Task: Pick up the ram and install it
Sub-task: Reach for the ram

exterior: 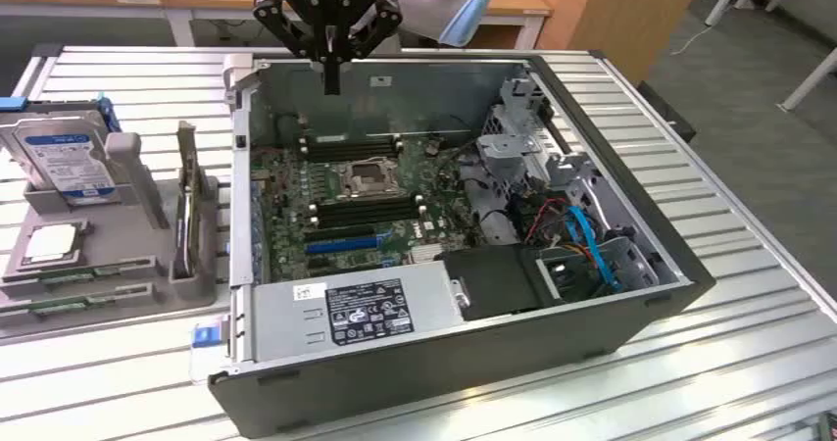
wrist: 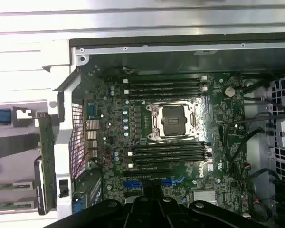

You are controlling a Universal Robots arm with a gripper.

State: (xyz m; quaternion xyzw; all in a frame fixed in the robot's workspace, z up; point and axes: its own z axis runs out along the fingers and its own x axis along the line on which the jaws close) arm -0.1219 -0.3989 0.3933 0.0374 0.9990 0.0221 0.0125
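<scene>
**Empty claw over the case, ram waiting in its stand**

The gripper (exterior: 333,80) hangs above the rear of the open computer case (exterior: 392,367), fingers pressed together and holding nothing. The ram (exterior: 186,201) stands on edge in a grey fixture (exterior: 137,181) outside the case, on the exterior view's left, well apart from the claw. A hard drive (exterior: 63,162) and a processor chip (exterior: 50,243) sit in the same fixture.

The risks look tied to the stick's thinness. A pinch taken off-centre on so narrow a board could tilt it in the stand or let it twist in the fingers. Inside the case, the memory slots (wrist: 164,88) run just beside the open processor socket (wrist: 173,121). A skewed or badly aligned stick could therefore miss its slot, jam against a latch, or strike the socket's exposed contacts.
</scene>
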